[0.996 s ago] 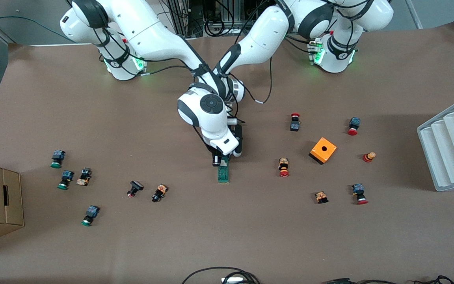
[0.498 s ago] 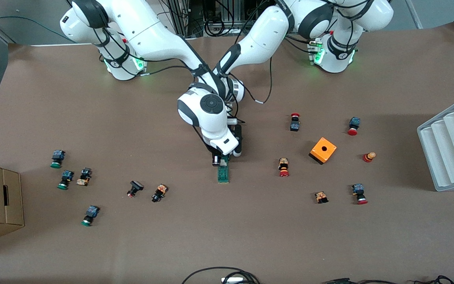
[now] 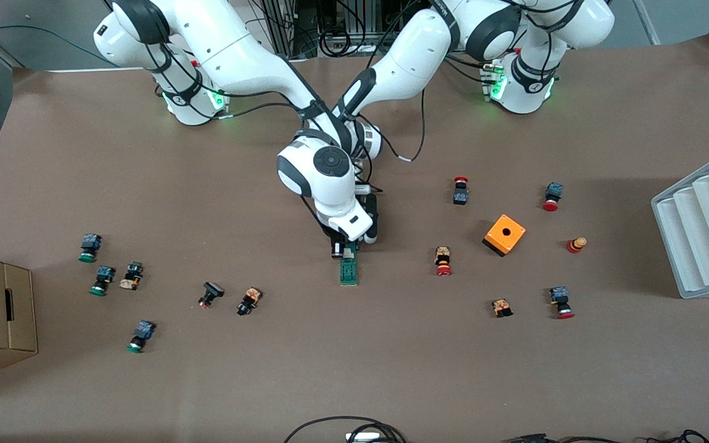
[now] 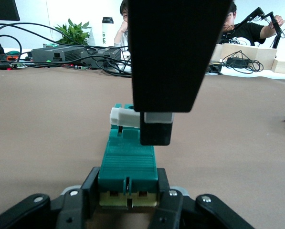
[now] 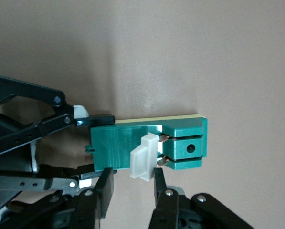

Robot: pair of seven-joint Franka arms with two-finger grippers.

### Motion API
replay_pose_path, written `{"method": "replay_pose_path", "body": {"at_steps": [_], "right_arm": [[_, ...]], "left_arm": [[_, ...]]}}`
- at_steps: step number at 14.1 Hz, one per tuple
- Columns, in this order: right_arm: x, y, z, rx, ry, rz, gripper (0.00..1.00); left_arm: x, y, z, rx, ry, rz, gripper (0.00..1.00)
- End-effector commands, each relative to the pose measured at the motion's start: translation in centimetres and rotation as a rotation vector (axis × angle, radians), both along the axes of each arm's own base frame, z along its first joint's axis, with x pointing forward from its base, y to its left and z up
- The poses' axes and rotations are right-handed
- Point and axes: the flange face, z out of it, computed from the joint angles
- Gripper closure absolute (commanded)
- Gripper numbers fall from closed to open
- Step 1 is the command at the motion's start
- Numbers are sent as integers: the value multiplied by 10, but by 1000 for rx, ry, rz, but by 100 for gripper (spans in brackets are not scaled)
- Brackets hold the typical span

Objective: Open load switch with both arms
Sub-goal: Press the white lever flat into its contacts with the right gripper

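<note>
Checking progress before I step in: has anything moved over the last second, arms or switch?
Nothing visibly changed. The left gripper is still shut on the end of the load switch, the right gripper still part open around its white lever, and the switch lies where it did on the table.

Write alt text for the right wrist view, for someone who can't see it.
A green load switch lies flat on the brown table, its white lever standing up between the right gripper fingers, which are part open around the lever. The left gripper clamps one end of the switch body.
</note>
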Motion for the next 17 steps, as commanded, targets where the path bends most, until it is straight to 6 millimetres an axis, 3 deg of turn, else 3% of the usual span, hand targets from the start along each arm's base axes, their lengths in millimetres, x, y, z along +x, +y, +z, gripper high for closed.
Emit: {"method": "replay_pose_path", "body": {"at_steps": [1,8,17], "right_arm": [[-8,-3,5,-8,-6,8,59],[-5,-2,23,9,-18,8,60],[-7,0,6,6,-12,5,60]], "left_arm": [[-3,-1,1,-17,6,13,48],[-3,-1,1,-18,5,13,49],[-3,-1,1,-17,6,13,48]]}}
